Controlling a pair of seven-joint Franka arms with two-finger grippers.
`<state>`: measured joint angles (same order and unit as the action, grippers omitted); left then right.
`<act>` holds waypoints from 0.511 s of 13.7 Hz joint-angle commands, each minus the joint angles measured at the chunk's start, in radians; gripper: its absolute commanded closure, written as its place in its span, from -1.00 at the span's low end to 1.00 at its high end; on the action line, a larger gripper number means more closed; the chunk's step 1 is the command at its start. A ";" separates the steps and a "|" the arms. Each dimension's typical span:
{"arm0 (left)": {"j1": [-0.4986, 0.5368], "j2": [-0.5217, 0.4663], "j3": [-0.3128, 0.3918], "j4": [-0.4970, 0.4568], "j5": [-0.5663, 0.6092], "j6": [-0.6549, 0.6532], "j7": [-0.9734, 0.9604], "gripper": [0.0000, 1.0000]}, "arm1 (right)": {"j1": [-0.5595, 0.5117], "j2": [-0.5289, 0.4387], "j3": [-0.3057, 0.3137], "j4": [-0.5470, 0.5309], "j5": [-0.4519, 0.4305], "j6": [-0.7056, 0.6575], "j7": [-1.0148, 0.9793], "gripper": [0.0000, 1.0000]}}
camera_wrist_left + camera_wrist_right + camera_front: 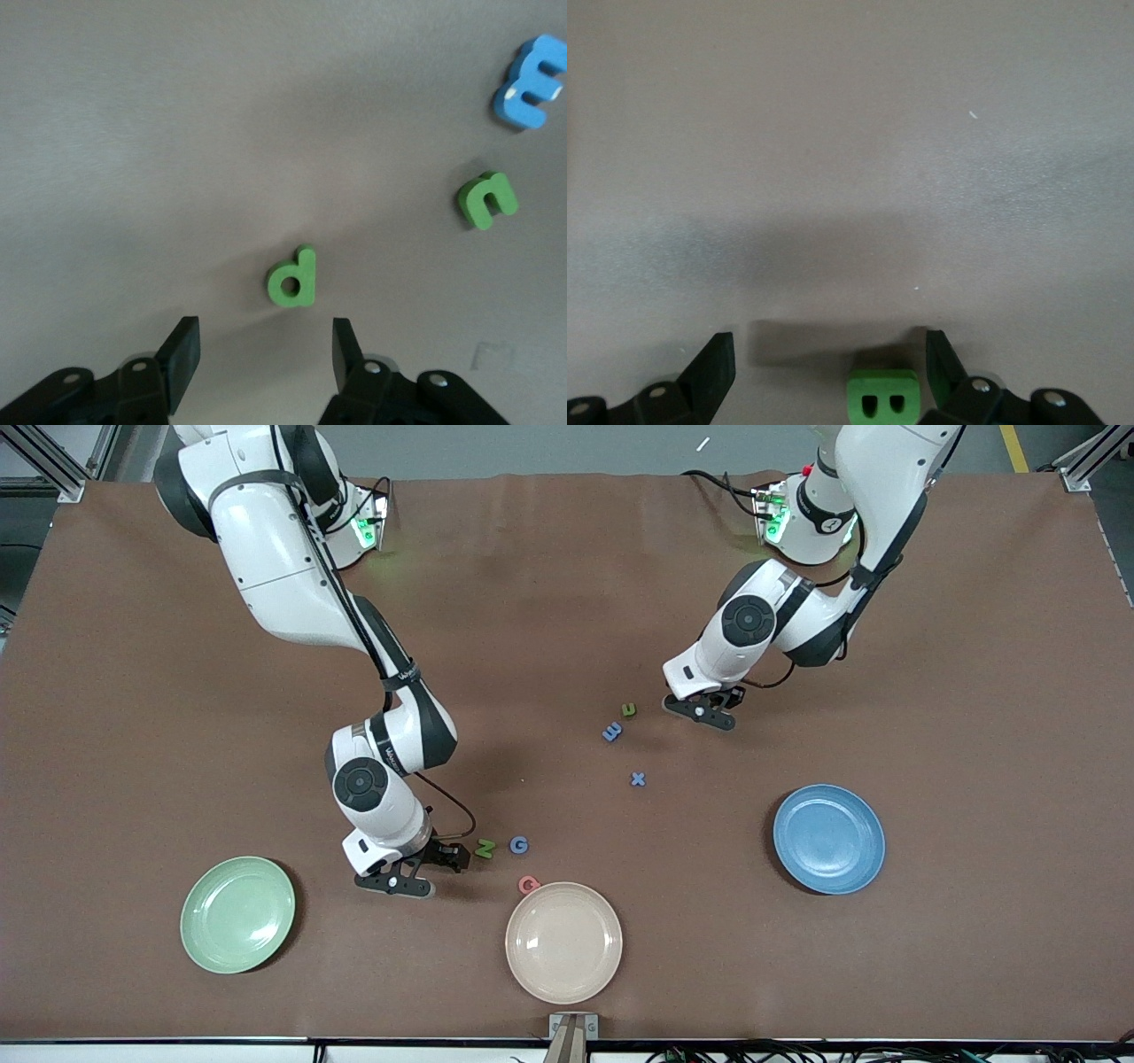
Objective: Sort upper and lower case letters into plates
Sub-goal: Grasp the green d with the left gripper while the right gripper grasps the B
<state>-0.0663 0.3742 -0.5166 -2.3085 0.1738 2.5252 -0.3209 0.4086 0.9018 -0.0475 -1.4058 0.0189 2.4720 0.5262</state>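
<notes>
My left gripper (704, 710) is open, low over the table beside the green n (629, 709) and blue m (611, 732). In the left wrist view a green d (292, 277) lies just ahead of the open left gripper (263, 345), with the n (488, 198) and m (532, 81) farther off. My right gripper (423, 868) is open beside the green N (485, 849). In the right wrist view a green B (881, 398) lies between its open fingers, close to one of them. Blue G (519, 845), a red capital (528, 884) and blue x (638, 779) lie on the table.
The pale green plate (237, 914) lies toward the right arm's end, the blue plate (828, 838) toward the left arm's end. A cream-pink plate (563, 942) lies between them, nearest the front camera, touching the red capital. All three are empty.
</notes>
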 commanded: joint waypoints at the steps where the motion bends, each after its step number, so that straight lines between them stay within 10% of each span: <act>1: -0.023 0.054 0.000 0.043 0.036 0.010 -0.065 -0.32 | -0.002 -0.017 -0.002 -0.009 -0.002 -0.040 -0.014 -0.90; 4: -0.041 0.087 0.007 0.064 0.038 0.010 -0.067 -0.19 | -0.005 -0.026 -0.002 -0.012 0.000 -0.122 -0.052 -0.85; 7: -0.040 0.115 0.007 0.092 0.082 0.004 -0.084 -0.13 | -0.004 -0.027 0.000 -0.012 0.000 -0.134 -0.052 -0.31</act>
<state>-0.1015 0.4650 -0.5150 -2.2497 0.2030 2.5326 -0.3697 0.4084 0.8943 -0.0516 -1.4023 0.0181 2.3569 0.4861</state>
